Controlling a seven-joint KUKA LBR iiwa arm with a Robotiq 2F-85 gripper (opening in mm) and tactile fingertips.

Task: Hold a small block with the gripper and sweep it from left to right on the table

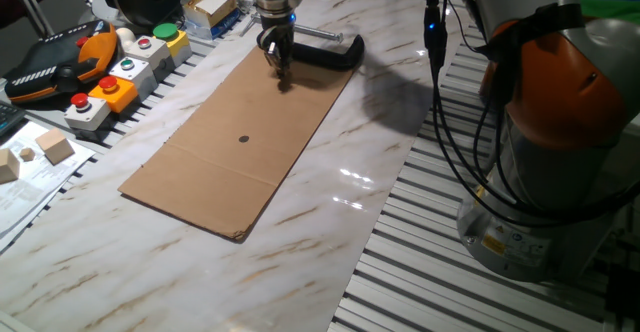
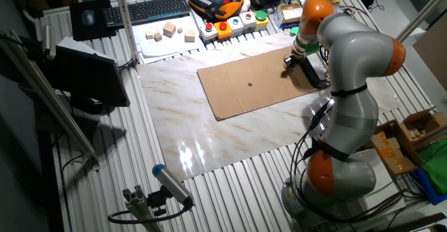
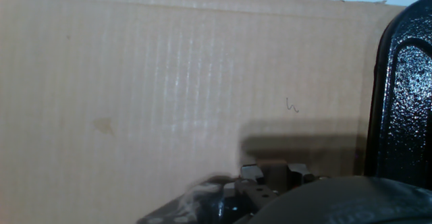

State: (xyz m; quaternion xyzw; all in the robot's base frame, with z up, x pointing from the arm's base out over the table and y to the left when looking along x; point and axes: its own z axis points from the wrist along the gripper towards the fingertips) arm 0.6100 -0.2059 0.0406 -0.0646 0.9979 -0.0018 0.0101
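The pincer (image 1: 281, 69) hangs tips-down over the far end of the cardboard sheet (image 1: 240, 137), just in front of the black C-clamp (image 1: 325, 50). Its fingers look nearly closed, but whether the small block sits between them I cannot tell. The sheet's long run across the surface (image 1: 330, 242) stretches away toward the dark dot (image 1: 243, 139), likely the sweep's line

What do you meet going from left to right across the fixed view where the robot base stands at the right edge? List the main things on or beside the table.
Pale wooden blocks → push-button boxes → cardboard sheet → gripper → black C-clamp → hanging black cables → robot base.
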